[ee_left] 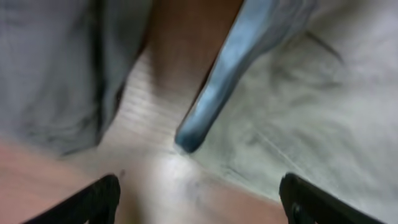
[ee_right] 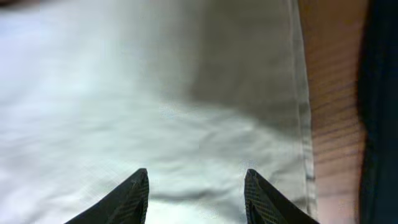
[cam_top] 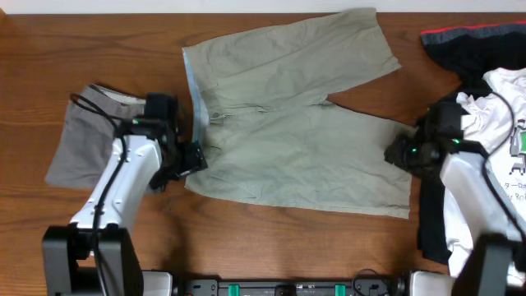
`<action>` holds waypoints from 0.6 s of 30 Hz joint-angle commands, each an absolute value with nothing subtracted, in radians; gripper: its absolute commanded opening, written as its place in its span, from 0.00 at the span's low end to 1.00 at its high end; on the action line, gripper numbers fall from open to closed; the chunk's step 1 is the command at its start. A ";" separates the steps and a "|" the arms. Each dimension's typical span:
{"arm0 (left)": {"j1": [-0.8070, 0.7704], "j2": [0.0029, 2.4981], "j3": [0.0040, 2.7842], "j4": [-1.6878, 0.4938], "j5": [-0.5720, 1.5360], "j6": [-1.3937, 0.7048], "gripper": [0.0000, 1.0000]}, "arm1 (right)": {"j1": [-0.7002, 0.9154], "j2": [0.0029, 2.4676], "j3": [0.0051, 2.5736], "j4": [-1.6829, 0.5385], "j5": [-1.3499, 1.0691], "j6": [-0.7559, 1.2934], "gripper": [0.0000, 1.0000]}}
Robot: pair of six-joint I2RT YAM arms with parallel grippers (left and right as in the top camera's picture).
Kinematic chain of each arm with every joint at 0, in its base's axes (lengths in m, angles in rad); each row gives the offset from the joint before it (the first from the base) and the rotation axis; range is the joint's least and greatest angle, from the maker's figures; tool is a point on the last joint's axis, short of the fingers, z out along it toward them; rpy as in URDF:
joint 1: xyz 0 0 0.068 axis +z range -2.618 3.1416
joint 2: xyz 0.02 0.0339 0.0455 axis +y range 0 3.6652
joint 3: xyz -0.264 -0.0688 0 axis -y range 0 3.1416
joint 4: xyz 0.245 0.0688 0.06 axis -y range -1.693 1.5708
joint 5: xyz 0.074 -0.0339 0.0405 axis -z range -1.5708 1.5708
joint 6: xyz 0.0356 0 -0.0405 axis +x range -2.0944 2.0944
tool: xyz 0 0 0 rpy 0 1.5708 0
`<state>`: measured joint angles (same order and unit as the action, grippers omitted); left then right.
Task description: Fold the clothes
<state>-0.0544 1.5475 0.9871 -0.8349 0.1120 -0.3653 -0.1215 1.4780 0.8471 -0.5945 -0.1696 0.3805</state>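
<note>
The pale khaki shorts (cam_top: 296, 115) lie spread flat mid-table, with the light blue waistband lining (cam_top: 197, 99) on the left. My left gripper (cam_top: 193, 156) hovers at the waistband's near corner. In the left wrist view it (ee_left: 199, 199) stands wide open over bare wood, the blue lining (ee_left: 230, 81) just ahead. My right gripper (cam_top: 399, 152) is over the near leg's hem. In its wrist view the right gripper (ee_right: 196, 186) is open, with the khaki cloth (ee_right: 155, 93) lying flat below and nothing pinched.
Darker grey shorts (cam_top: 82, 140) lie at the left under my left arm. A white printed T-shirt (cam_top: 501, 123) and a black red-trimmed garment (cam_top: 468, 45) are piled at the right, close to my right arm. Bare wood (cam_top: 99, 41) shows at the back left.
</note>
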 commanded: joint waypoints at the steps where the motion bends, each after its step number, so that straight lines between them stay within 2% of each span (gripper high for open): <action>1: -0.052 1.549 0.874 -0.726 0.139 -0.350 0.84 | -0.125 1.365 0.849 -0.626 -0.217 0.361 0.49; 14: -0.052 1.549 0.649 -0.470 0.142 -0.314 0.82 | -0.125 1.306 0.849 -0.682 -0.214 0.357 0.50; 18: -0.052 1.549 0.603 -0.377 0.144 -0.308 0.68 | -0.125 1.306 0.849 -0.681 -0.214 0.358 0.50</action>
<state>-0.0540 1.5082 0.6750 -0.4038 0.1165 -0.3237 -0.1215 1.3125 0.8474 -0.6804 -0.2070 0.3733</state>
